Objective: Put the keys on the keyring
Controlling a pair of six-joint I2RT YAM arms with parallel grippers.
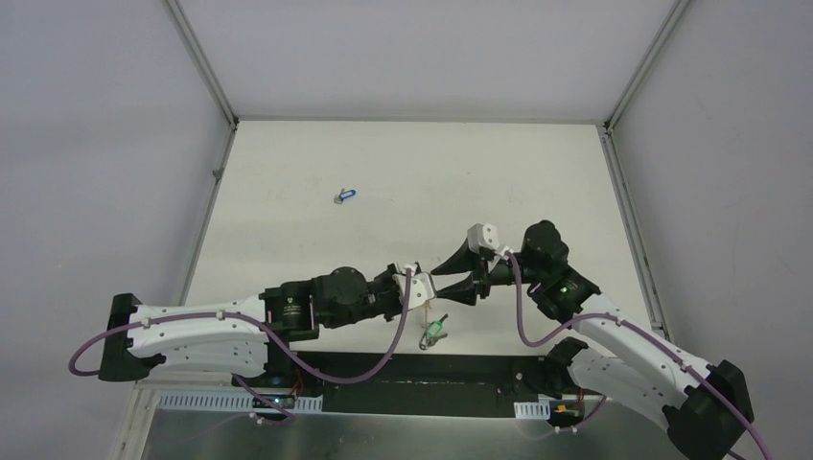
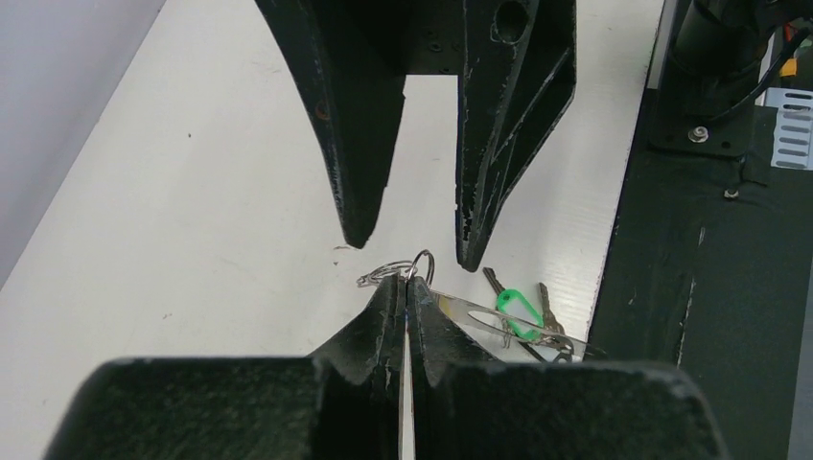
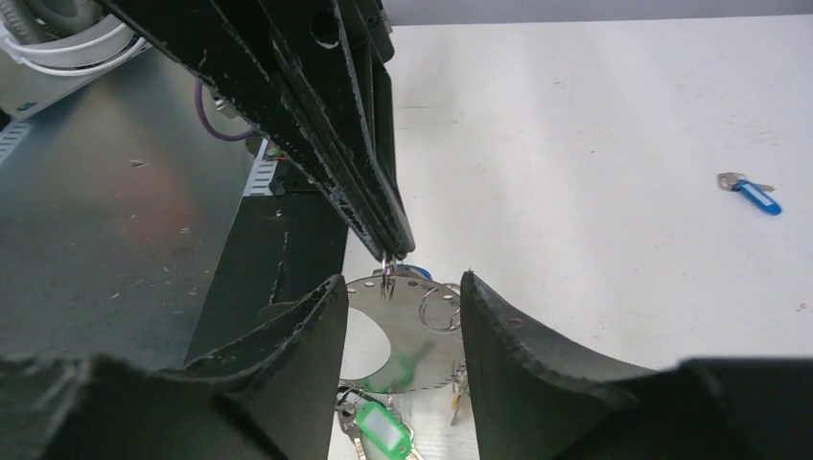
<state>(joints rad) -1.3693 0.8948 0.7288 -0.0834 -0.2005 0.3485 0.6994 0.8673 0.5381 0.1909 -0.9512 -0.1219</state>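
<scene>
at the near middle of the table, the left gripper [image 2: 406, 287] is closed, pinching a small split ring on the rim of the keyring [image 3: 422, 355]. the keyring shows as a flat, shiny metal plate with holes along its curved rim and thin wire rings through some of them. keys [image 3: 377, 422], one with a green plastic tag, hang below it. the right gripper [image 3: 401, 283] stands open, its black wedge-shaped fingers on either side of the plate. a blue-tagged key [image 1: 345, 196] lies alone on the matt white table [image 1: 403, 163], far left and well apart. a black base plate [image 1: 383, 369] bounds the near edge. pale walls [image 1: 96, 144] close the left, right and far sides.
</scene>
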